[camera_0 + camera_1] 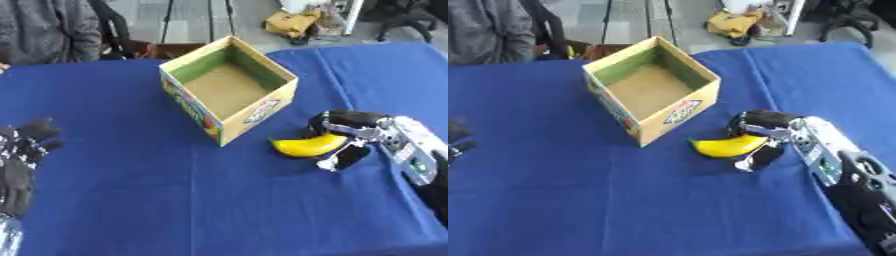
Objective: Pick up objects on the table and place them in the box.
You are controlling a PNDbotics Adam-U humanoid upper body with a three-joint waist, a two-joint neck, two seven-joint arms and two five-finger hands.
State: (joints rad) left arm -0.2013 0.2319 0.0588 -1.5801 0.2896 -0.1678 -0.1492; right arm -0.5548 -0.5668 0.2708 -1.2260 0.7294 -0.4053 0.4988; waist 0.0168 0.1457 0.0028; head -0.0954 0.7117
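Matt cardboard box [229, 90], blue cloth table [131, 190]

No wording can be read anywhere. The cardboard box [229, 90] on the counter [131, 190] carries a printed oval label and coloured graphics on its outer walls, but the lettering stays illegible.
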